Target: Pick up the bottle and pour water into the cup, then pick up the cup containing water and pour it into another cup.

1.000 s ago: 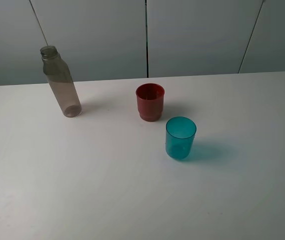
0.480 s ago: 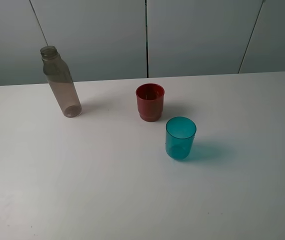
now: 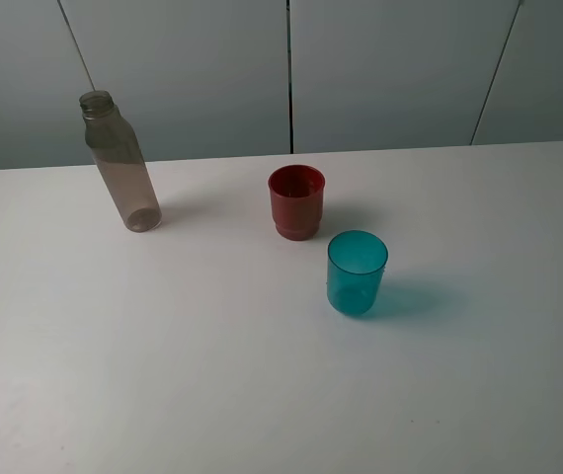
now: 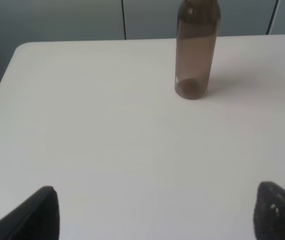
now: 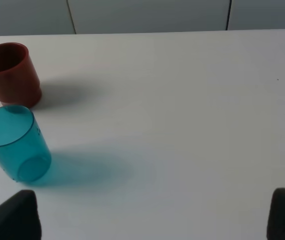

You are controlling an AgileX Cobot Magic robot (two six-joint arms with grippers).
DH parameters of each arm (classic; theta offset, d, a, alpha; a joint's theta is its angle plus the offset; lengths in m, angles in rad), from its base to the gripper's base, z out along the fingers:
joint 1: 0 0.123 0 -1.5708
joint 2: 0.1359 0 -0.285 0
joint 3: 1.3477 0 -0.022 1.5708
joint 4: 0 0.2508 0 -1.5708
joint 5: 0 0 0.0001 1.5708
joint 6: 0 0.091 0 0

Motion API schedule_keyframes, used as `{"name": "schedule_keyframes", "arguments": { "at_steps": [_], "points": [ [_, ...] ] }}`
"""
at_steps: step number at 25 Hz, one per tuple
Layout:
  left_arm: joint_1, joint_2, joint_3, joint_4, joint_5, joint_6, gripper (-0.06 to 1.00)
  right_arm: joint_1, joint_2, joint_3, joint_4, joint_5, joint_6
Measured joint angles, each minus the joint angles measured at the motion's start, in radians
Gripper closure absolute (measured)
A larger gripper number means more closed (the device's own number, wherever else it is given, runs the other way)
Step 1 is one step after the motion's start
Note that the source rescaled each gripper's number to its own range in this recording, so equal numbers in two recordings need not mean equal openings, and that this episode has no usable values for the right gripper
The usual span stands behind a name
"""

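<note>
Exterior high: bottle (image 3: 121, 165) upright, long axis vertical, neck up. Left pincer (image 4: 155, 212), right pincer (image 5: 155, 215) spread.

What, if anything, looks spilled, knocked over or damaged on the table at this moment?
Nothing stands out. The bottle, the red cup and the teal cup all stand upright and apart from each other on the white table. No puddle or drops show. The bottle has no cap, but it is upright.
</note>
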Motion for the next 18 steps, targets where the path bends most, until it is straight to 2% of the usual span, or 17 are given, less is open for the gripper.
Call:
{"name": "schedule_keyframes", "arguments": {
  "at_steps": [5, 10, 18],
  "points": [
    [0.001, -0.005, 0.108, 0.0, -0.058, -0.005, -0.03, 0.0, 0.0, 0.0, 0.0, 0.0, 0.0],
    [0.011, -0.005, 0.118, 0.02, -0.075, -0.035, -0.03, 0.0, 0.0, 0.0, 0.0, 0.0, 0.0],
    [0.011, -0.005, 0.118, 0.1, -0.075, -0.145, -0.03, 0.0, 0.0, 0.0, 0.0, 0.0, 0.0]
  ]
}}
